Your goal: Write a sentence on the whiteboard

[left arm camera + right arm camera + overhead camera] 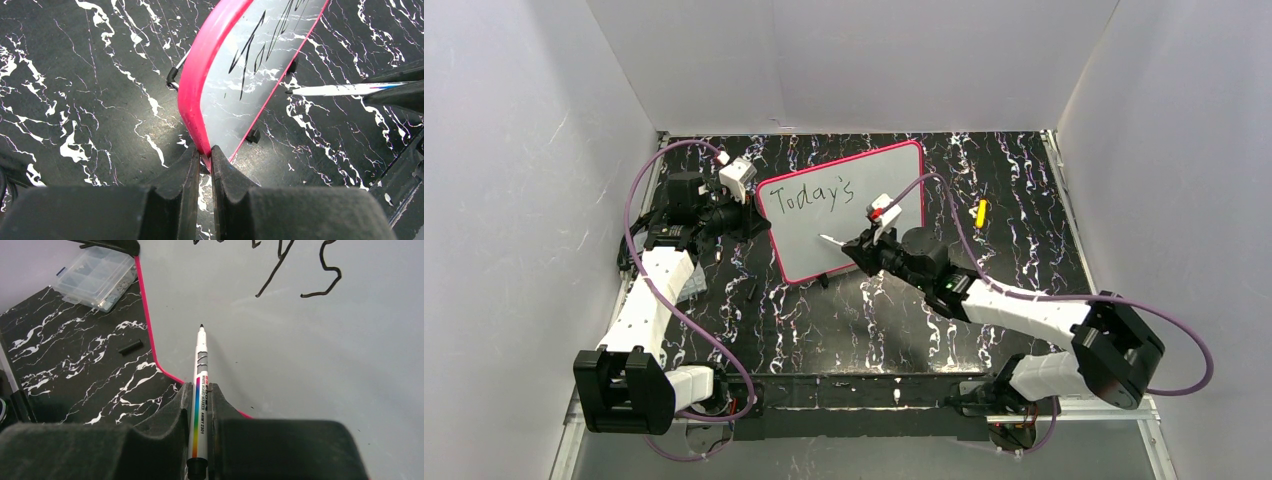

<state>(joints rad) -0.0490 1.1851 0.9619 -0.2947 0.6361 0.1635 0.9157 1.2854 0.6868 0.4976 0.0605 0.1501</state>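
The whiteboard with its pink-red frame stands on the black marbled table, leaning back. One line of the sentence, "Today's", is written on it in black; its strokes also show in the left wrist view and the right wrist view. My left gripper is shut on the board's left frame edge. My right gripper is shut on a white marker. The marker tip points at the blank board below the writing; I cannot tell whether it touches.
A yellow object lies on the table right of the board. A small black piece lies below the board's left corner. A clear parts box sits at the table's left edge. White walls enclose the table.
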